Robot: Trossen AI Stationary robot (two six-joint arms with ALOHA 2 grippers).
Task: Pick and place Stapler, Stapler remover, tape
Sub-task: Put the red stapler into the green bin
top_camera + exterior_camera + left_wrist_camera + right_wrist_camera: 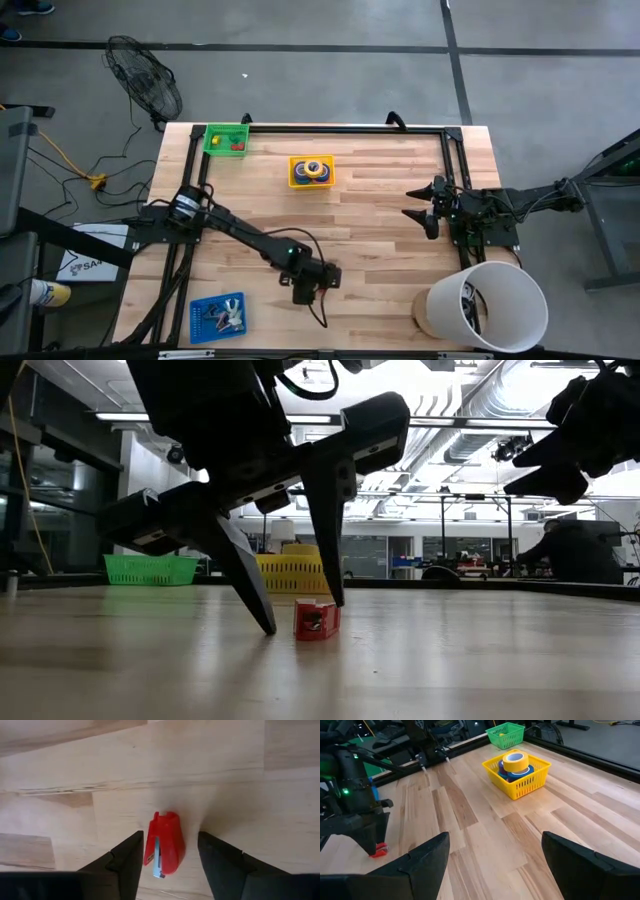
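A small red stapler [165, 847] lies flat on the wooden table near its front edge, also seen in the low view [317, 620] and the right wrist view [379, 851]. My left gripper [170, 836] points steeply down over it, open. One finger stands on each side of the stapler, close to it, with the tips near the tabletop [303, 618]. In the high view the left gripper [305, 292] hides the stapler. Tape rolls [515, 761] lie stacked in a yellow basket [311, 171]. My right gripper [410, 203] waits open at the table's right side.
A green basket [226, 138] with small pieces stands at the far left. A blue tray [218, 317] with items sits at the near left edge. A white bucket [490, 305] stands at the near right corner. Black frame rails run along the far and side edges.
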